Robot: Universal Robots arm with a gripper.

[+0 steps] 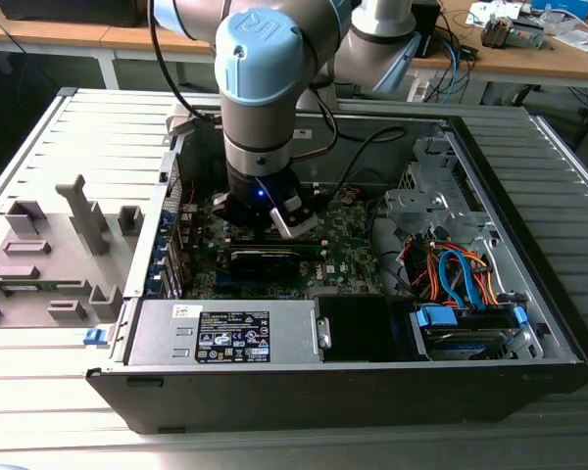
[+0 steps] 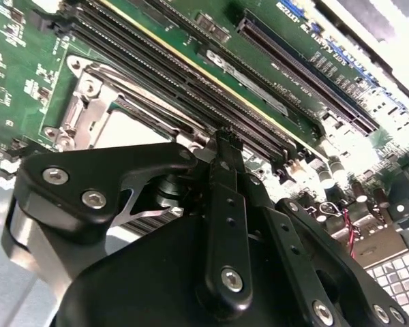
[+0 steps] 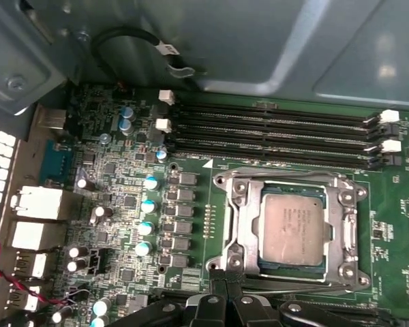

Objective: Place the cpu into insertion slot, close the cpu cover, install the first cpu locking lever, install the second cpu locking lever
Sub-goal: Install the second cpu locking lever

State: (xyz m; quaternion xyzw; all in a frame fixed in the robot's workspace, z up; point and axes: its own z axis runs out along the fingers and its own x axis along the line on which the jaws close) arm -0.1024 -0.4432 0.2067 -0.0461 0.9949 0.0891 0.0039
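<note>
We are looking down at the cpu (image 3: 293,228) in the first wrist view: it is lying flat in the slot (image 3: 290,193), silver top up, with the cover (image 3: 240,218) folded down around it so that its cut-out is framing the chip. We are not seeing clearly whether the locking levers along the socket's sides are latched.

The gripper (image 3: 225,283) is hanging low over the board (image 3: 123,204), just beside a socket edge that has memory slots running along it. Its fingertips are standing together with no gap showing in either wrist view. We are not able to tell whether a thin lever wire is pinched between them.

We are judging the cpu to be light, stiff and smooth-topped, but fragile where it meets the pins below, so we are treating it as something not to be pressed or slid. The cover looks like thin, springy sheet metal, best pushed on its flat rim and not on the chip. The levers are probably stiff sprung wire, likely to snap back if let slip. We would be taking such a lever near its free end.
</note>
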